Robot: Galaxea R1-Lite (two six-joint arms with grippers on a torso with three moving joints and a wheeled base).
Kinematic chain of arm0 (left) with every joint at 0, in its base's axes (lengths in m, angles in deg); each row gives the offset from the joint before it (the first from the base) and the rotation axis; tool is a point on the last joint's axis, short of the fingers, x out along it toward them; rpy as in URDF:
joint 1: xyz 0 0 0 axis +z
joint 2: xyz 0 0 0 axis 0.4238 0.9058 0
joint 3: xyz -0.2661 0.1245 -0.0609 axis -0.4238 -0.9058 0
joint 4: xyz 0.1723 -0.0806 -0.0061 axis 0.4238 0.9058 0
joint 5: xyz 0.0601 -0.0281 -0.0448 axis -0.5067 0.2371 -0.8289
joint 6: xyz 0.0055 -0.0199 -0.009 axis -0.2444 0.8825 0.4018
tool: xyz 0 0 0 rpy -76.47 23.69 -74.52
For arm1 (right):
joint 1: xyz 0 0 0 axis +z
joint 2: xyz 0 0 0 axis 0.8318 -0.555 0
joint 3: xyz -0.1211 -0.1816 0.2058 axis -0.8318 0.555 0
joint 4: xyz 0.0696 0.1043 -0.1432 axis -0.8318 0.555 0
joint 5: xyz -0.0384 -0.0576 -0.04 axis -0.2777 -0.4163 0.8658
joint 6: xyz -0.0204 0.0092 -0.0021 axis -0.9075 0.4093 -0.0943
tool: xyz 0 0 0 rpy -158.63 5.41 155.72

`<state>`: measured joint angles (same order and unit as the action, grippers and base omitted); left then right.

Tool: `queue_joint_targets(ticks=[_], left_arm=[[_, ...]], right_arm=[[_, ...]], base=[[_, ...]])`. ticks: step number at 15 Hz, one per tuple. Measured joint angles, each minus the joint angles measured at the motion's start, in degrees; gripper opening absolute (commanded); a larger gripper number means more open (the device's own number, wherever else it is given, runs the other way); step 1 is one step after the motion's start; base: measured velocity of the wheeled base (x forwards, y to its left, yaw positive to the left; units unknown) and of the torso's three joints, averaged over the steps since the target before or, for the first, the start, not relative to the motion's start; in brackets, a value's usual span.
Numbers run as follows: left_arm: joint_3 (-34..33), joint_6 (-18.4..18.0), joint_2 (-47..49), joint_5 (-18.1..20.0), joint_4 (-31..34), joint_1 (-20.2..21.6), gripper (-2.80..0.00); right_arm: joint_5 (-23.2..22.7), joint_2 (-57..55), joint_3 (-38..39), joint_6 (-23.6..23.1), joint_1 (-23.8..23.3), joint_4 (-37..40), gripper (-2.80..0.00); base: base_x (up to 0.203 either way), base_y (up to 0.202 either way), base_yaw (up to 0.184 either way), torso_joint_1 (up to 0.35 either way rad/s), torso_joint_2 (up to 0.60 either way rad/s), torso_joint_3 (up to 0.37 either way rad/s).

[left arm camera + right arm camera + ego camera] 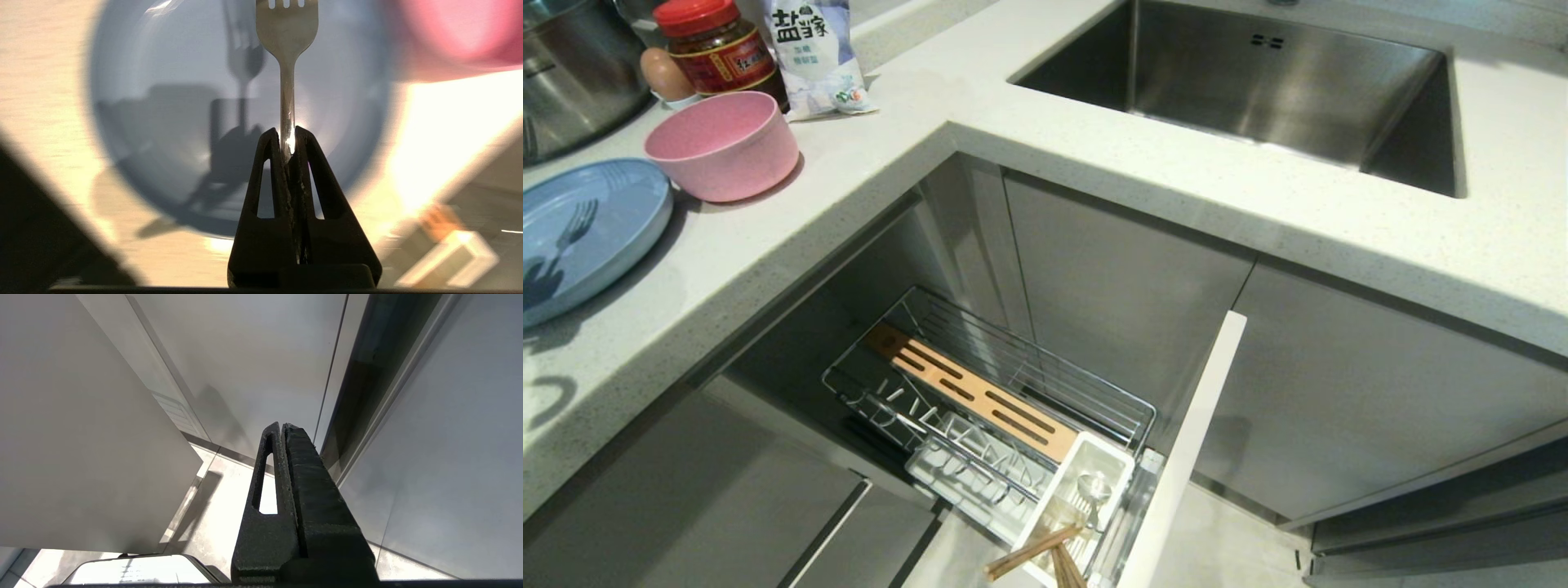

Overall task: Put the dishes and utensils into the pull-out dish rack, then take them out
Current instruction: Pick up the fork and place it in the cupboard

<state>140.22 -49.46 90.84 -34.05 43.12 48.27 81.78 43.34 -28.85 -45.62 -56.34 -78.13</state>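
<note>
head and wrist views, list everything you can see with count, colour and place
plate: 1, light blue, on the counter at left
bowl: 1, pink, beside the plate
fork: 1, silver, held above the plate
dish rack: 1, chrome wire, pulled out below the counter
caddy: 1, white, at the rack's front
chopsticks: 1 pair, wooden, in the caddy
spoon: 1, silver, in the caddy
sauce jar: 1, red lid, behind the bowl
egg: 1, brown, by the jar
salt bag: 1, white, by the jar
pot: 1, steel, far left
sink: 1, steel, right
left gripper: jaws shut on the fork
right gripper: jaws shut, parked by the cabinet
</note>
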Motion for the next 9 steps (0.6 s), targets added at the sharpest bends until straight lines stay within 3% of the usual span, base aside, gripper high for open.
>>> queue_joint_targets(ticks=[2,5,9], left_arm=[[1.07,5.39,-1.74,0.02,0.0,-5.26,-2.8],[1.09,11.58,-4.43,-0.11,0.15,-17.68,-2.8],[-3.75,14.82,-7.53,0.02,0.32,-35.76,-2.8]], right_arm=[[0.0,0.0,0.0,0.0,0.01,0.0,-2.8],[0.0,0.0,0.0,0.01,-0.04,-0.01,-2.8],[0.0,0.0,0.0,0.01,-0.02,-0.01,-2.8]], base=[[0.0,0.0,0.0,0.0,0.0,0.0],[0.0,0.0,0.0,0.0,0.0,0.0],[0.0,0.0,0.0,0.0,0.0,0.0]])
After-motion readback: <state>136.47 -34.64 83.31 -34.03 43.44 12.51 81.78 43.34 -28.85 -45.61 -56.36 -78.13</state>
